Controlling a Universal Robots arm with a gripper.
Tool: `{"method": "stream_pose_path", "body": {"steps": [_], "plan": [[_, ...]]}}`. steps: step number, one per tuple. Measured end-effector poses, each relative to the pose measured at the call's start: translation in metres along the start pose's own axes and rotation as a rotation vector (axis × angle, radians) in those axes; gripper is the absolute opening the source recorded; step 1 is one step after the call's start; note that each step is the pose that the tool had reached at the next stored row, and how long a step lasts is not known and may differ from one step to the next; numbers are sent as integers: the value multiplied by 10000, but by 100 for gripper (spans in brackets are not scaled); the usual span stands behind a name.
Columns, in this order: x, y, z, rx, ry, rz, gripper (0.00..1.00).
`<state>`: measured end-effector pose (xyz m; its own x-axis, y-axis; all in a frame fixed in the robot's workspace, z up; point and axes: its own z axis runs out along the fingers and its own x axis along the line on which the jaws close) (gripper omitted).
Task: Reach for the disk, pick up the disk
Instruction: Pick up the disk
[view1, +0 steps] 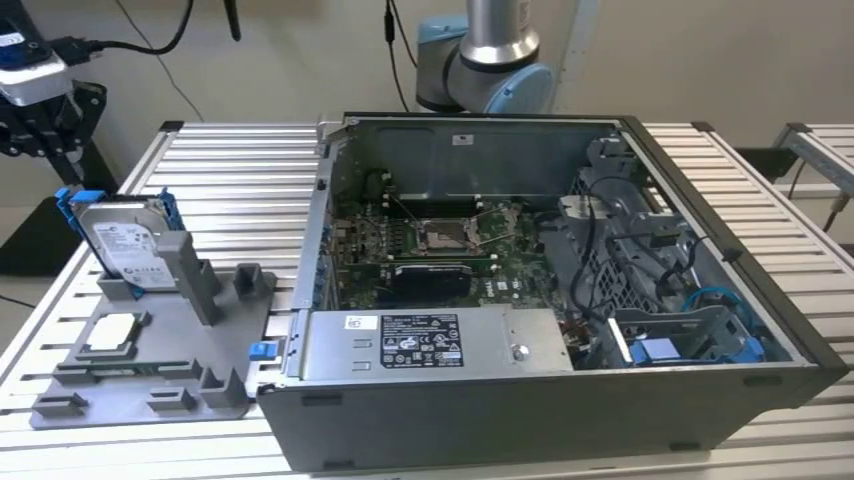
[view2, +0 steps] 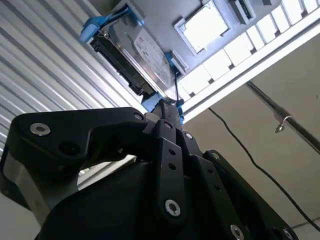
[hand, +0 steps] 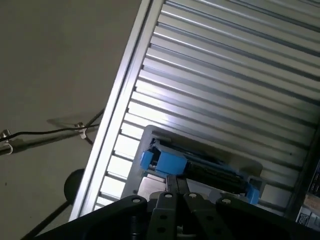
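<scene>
My gripper (view2: 169, 114), pinched narrow, hovers near the propped-up disk (view1: 127, 240) at the exterior view's left; I'd widen it before straddling the top edge squarely

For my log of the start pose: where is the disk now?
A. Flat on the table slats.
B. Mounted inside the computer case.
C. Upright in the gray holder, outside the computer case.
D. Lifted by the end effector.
C: in the exterior view the disk stands on edge in the gray holder, on the exterior view's left of the computer case.
</scene>
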<state>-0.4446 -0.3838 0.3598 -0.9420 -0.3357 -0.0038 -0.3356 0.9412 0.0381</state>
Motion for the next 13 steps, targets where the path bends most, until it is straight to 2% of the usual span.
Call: {"method": "stream_pose_path", "body": {"steps": [13], "plan": [[0, 0, 0, -9, 90, -2376, 0]]}}
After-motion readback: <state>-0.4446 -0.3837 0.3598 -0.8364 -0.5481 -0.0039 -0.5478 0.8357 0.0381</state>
